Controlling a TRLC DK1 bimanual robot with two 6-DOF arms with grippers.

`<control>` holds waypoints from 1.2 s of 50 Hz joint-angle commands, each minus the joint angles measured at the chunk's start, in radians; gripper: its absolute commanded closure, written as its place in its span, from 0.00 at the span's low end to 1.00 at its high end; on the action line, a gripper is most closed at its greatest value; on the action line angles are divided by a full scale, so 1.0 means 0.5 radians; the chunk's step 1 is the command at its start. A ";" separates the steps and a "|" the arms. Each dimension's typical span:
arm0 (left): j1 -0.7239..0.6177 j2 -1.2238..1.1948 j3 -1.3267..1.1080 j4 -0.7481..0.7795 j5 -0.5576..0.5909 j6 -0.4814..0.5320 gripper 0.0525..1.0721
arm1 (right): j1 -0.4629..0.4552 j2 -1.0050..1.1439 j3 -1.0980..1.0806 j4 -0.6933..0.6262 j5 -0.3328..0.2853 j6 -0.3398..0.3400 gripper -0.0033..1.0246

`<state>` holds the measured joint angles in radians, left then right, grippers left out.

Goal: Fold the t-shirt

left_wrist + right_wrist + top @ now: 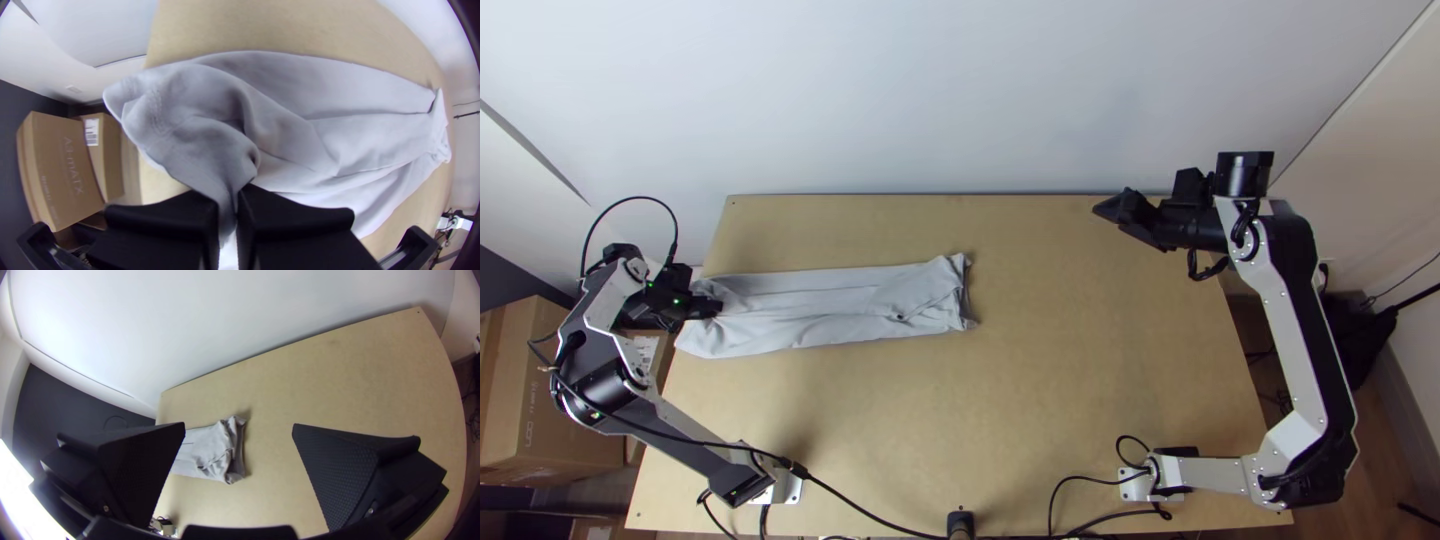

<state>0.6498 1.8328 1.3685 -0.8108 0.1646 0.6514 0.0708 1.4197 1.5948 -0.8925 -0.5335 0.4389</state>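
The grey t-shirt point(830, 304) lies as a long narrow folded strip across the left half of the table, its right end bunched. At its left end is my left gripper point(720, 308). In the left wrist view, the left gripper point(229, 200) is shut on a pinched, raised fold of the t-shirt point(300, 120), with cloth bulging beside the fingers. My right gripper point(1098, 210) is over the table's far right part, well apart from the cloth. In the right wrist view, the right gripper point(239, 426) stands open, and the bunched end of the t-shirt point(212, 452) shows between its spread fingers.
The wooden table point(1040, 420) stretches right of and in front of the cloth. A white wall point(960, 90) rises behind its far edge. Cardboard boxes point(540, 400) stand off the left edge. Black cables point(1070, 480) lie near the front edge.
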 commanded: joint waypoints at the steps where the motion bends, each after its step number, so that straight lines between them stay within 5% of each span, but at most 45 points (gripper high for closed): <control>1: -0.085 -0.251 0.042 -0.023 -0.136 0.102 0.98 | 0.024 -0.106 -0.115 -0.016 0.048 -0.102 0.04; 9: -0.324 -0.509 0.018 -0.020 -0.348 0.142 0.98 | 0.018 -0.192 -0.244 -0.010 0.094 -0.145 0.04; 24: -0.932 -0.677 0.027 -0.038 -1.081 0.142 0.98 | -0.062 -0.348 -0.398 0.002 0.113 -0.178 0.04; 60: -2.199 0.047 0.932 -0.731 -1.446 -0.554 0.98 | -0.261 -0.667 -0.658 0.002 0.107 -0.218 0.04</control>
<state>-0.3954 1.7882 1.7325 -1.1206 -0.5419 0.4503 -0.0452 1.1110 1.2938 -0.8948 -0.4847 0.3389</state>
